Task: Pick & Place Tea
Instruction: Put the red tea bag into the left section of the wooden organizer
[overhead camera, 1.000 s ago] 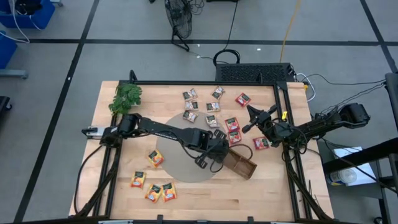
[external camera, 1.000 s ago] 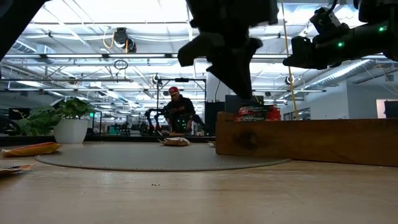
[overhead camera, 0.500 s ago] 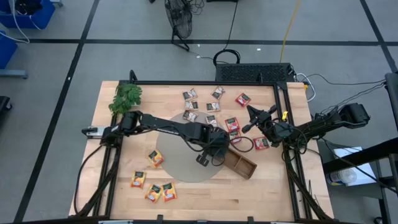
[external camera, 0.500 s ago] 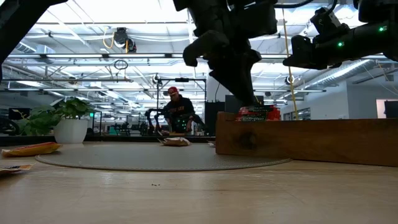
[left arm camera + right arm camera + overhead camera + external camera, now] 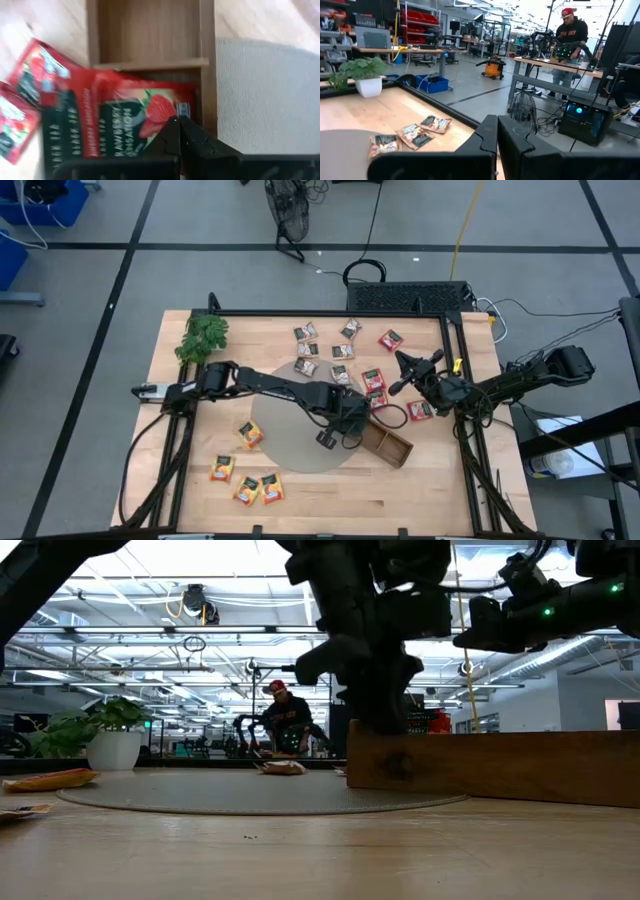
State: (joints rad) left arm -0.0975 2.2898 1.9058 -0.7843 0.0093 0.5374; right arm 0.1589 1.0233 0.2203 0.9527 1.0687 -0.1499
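A red tea sachet (image 5: 125, 115) lies face up over the end compartment of the brown wooden tray (image 5: 385, 442); one side reaches out over the tray's long wall. My left gripper (image 5: 351, 420) points steeply down at it, shut. More sachets lie flat on the table: red (image 5: 390, 339), grey-white (image 5: 305, 332) and orange (image 5: 250, 434). My right gripper (image 5: 496, 125) hangs shut and level above the table's right side, near a red sachet (image 5: 420, 410), with nothing in it. My left gripper has its shut fingertips (image 5: 176, 131) on the sachet's printed face beside the strawberry picture (image 5: 156, 111), coming steeply from above. Nothing of the sachet shows between the fingers. The sachet lies flat below the tips, over the tray's end compartment.
The tray lies slanted, one end on a round grey mat (image 5: 285, 435). A green sprig (image 5: 203, 337) sits at the far left corner. A black frame (image 5: 330, 314) borders the table. The tray's farther compartment (image 5: 150, 30) holds nothing.
My left gripper has sunk toward the tray's end compartment, its shut tips going down behind the tray wall. The red sachet, which showed above the wall's top edge, still shows there beside the fingers in the low view.
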